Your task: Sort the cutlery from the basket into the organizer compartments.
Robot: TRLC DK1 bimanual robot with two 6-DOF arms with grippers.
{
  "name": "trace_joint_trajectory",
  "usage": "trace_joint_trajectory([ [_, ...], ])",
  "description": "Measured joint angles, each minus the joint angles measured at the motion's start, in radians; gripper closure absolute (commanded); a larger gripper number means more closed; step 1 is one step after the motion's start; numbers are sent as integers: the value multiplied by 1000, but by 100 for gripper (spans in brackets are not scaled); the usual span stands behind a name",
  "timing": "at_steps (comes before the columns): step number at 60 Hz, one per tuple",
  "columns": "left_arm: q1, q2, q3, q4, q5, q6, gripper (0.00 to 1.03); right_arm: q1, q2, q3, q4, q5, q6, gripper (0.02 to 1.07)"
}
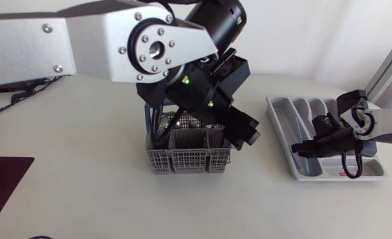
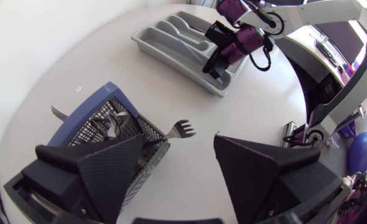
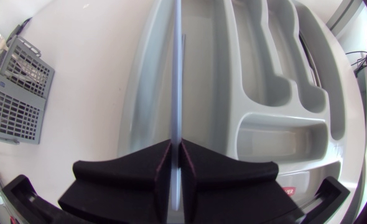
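White tabletop (image 1: pixel 256 174) between basket (image 1: pixel 189 159) and organizer (image 1: pixel 309 106)

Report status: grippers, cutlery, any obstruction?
Left gripper open over grey mesh basket, silver fork poking out. Right gripper shut on thin pale utensil, over long outer compartment of grey plastic organizer. Nothing blocking.

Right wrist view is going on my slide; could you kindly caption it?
Right gripper shut on a thin cutlery piece, held edge-on over the organizer's long side compartment.

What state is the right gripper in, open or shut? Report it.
Shut on the cutlery piece: the right gripper clamps it from both sides, over the organizer's long compartment.
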Motion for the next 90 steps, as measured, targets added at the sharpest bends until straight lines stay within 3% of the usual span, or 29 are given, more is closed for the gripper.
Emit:
trace_joint_trajectory([
  [11,-34,37,51,-23,-24,-11,25,4,44,20,4,32,1,80],
  [19,-57,71,69,-33,-46,-21,25,6,55,25,4,34,3,48],
  [26,-70,93,71,-43,-74,-35,27,7,55,25,4,34,3,34],
  [37,-85,132,92,-45,-143,-48,29,26,51,25,4,37,3,32],
  [47,-103,166,108,-46,-207,-61,39,32,0,16,4,61,3,30],
  [52,-108,180,115,-46,-224,-61,44,35,-35,7,3,74,3,30],
  [63,-109,204,125,-48,-232,-64,45,52,-116,-21,2,82,3,25],
  [90,-90,226,139,-51,-237,-84,88,79,-200,-51,-12,103,3,20],
])
